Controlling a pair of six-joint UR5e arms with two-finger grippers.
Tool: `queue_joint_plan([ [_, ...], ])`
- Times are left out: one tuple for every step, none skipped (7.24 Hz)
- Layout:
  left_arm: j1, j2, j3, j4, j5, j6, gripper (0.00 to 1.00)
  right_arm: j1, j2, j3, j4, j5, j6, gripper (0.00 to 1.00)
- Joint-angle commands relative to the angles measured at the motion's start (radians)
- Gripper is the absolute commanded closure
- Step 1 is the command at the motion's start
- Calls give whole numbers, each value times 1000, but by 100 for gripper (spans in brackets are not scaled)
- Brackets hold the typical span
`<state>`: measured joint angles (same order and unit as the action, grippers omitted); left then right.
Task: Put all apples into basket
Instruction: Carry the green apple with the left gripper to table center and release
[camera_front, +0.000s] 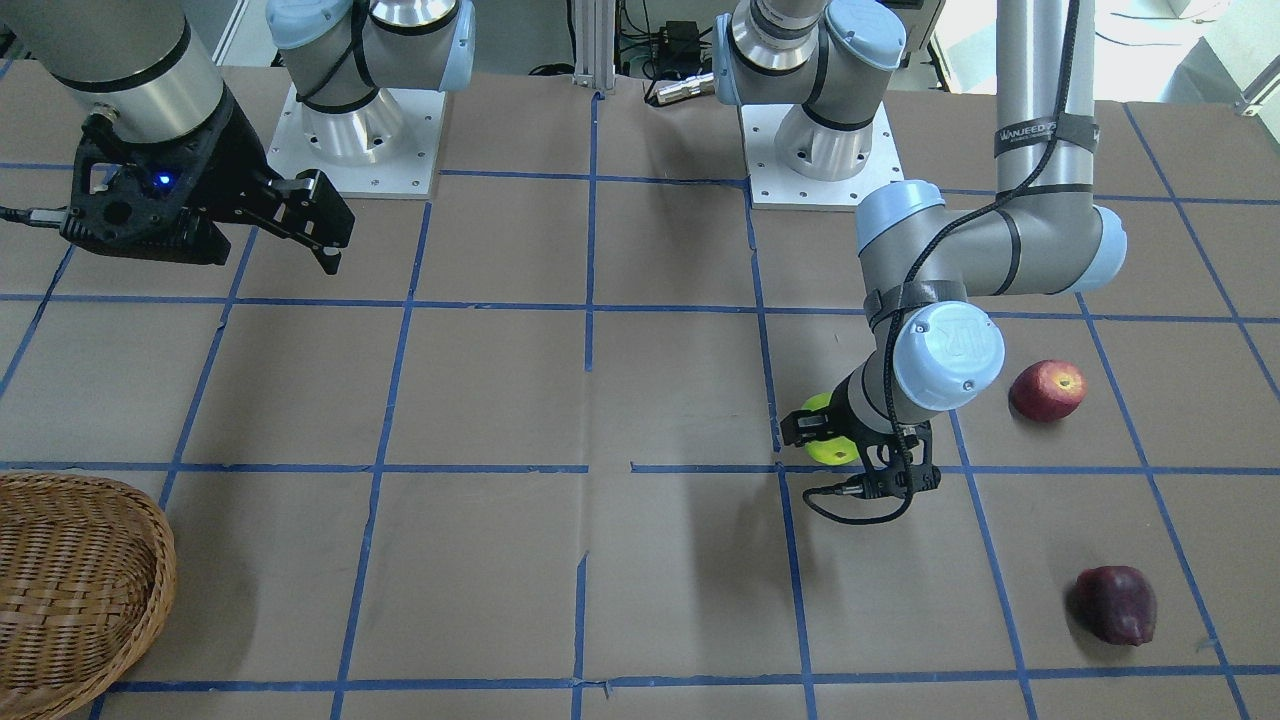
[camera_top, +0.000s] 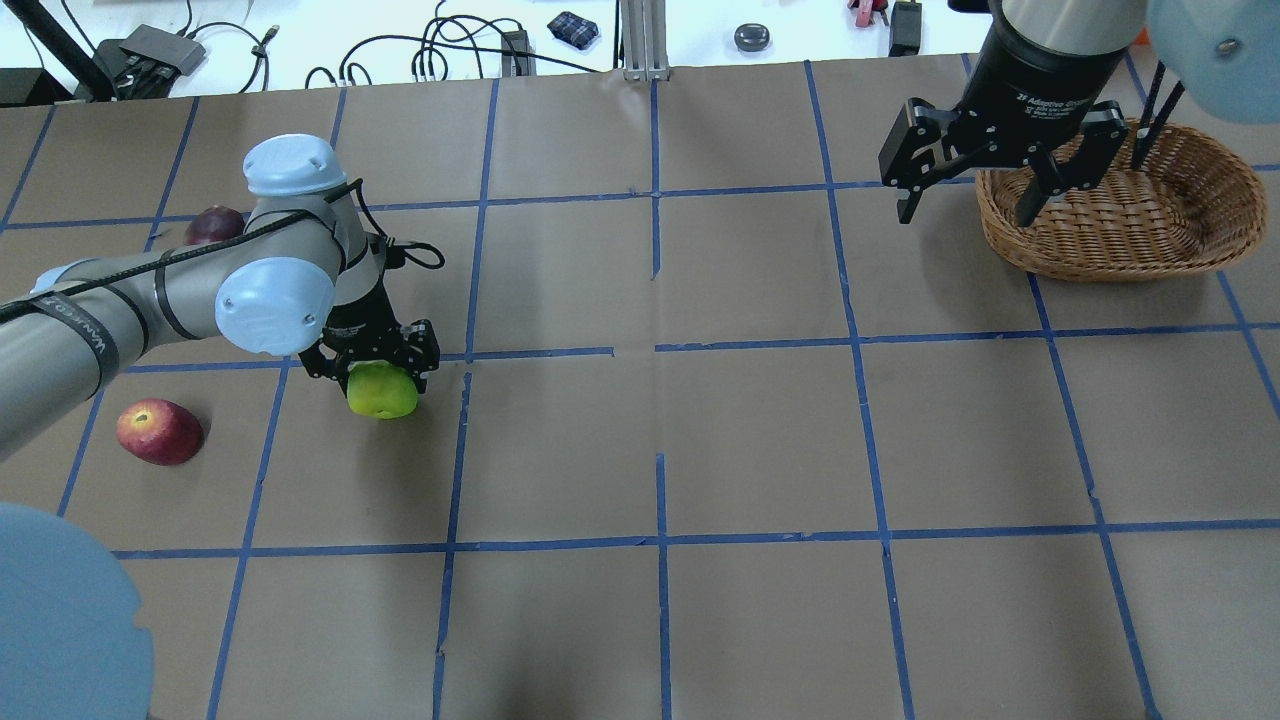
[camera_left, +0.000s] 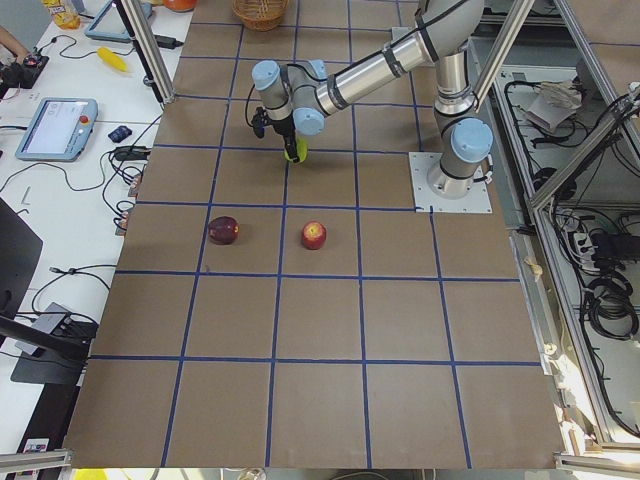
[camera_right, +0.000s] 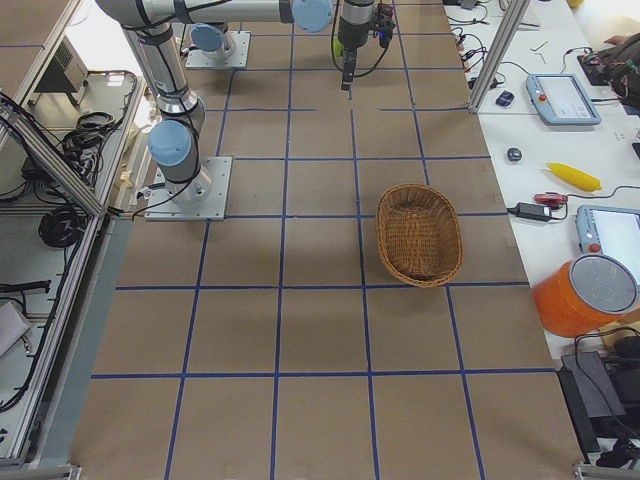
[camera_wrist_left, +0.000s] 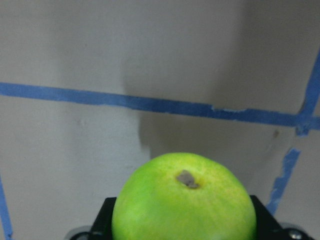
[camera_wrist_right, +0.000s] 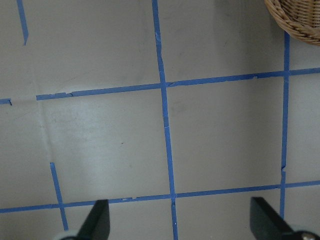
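My left gripper is shut on the lime green apple and holds it low over the table's left part; the apple fills the bottom of the left wrist view. The red apple lies on the table to its left. The maroon apple lies farther back, partly hidden behind the left arm. My right gripper is open and empty, hanging just left of the wicker basket at the far right. The basket has nothing in it.
The table is brown paper with a blue tape grid. The arm bases stand on white plates at the robot's edge. Cables and small devices lie beyond the far edge. The basket's rim shows in the right wrist view.
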<state>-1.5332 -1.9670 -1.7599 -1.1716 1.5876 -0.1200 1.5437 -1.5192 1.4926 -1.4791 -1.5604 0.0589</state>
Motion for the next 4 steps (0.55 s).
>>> queue_joint_plan([
  [-163,-62,112,21,-58,-166,58,-2,1,-2,-16,-3,-1,0],
  [-251,-116,146,67,-64,-220,58,-2,1,0,-50,-3,6,0],
  [-324,-168,187,132,-93,-309,58,-2,4,0,-50,-3,4,0],
  [-362,-199,204,130,-98,-328,56,-2,10,2,-50,-3,4,0],
])
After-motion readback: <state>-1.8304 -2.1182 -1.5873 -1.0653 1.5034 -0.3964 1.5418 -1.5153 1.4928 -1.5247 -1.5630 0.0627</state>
